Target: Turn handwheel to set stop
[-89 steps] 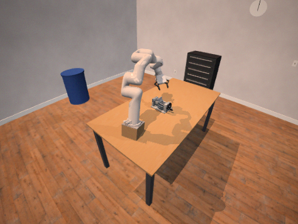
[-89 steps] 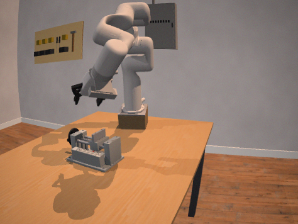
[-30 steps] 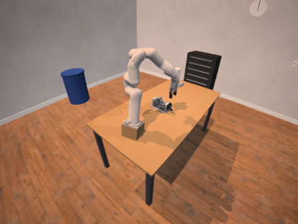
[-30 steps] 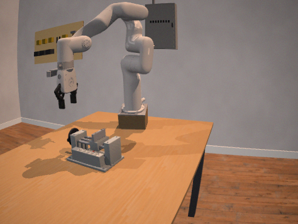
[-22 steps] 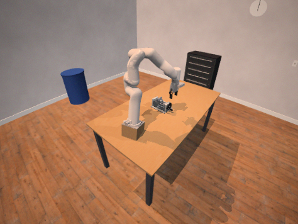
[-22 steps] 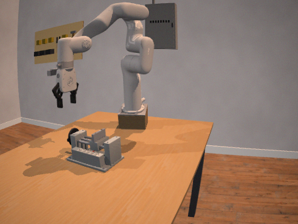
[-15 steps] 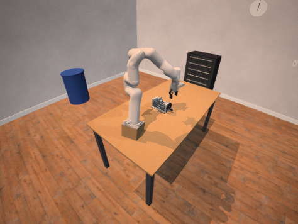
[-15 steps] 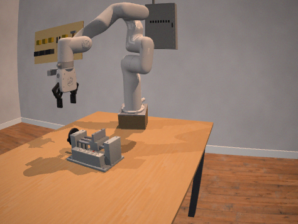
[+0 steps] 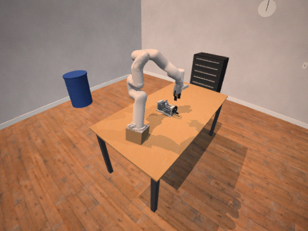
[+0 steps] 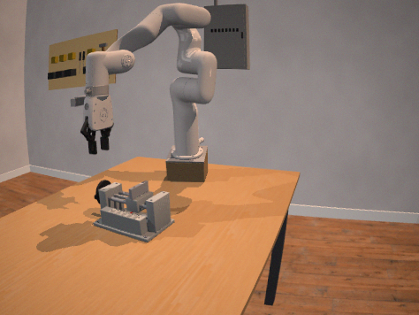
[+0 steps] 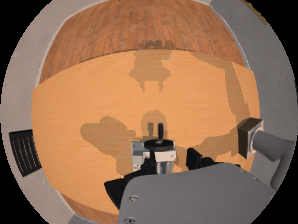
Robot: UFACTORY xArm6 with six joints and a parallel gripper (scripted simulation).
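A small grey slide fixture [image 9: 166, 108] stands near the middle of the table, with a black handwheel [image 9: 175, 109] on one end. In the exterior view the fixture [image 10: 133, 210] shows its stop block between two end plates, and the handwheel [image 10: 102, 186] is at its far left end. The scale and pointer are too small to read. My gripper [image 10: 98, 146] hangs fingers-down well above the handwheel, partly open and empty; it also shows in the top view [image 9: 176, 96]. The wrist view shows the fixture [image 11: 156, 152] far below, between my fingers.
The arm's base stands on a brown block [image 10: 186, 169] on the table behind the fixture. A black drawer cabinet [image 9: 208, 71] stands beyond the far table end and a blue barrel [image 9: 77, 88] stands on the floor to the left.
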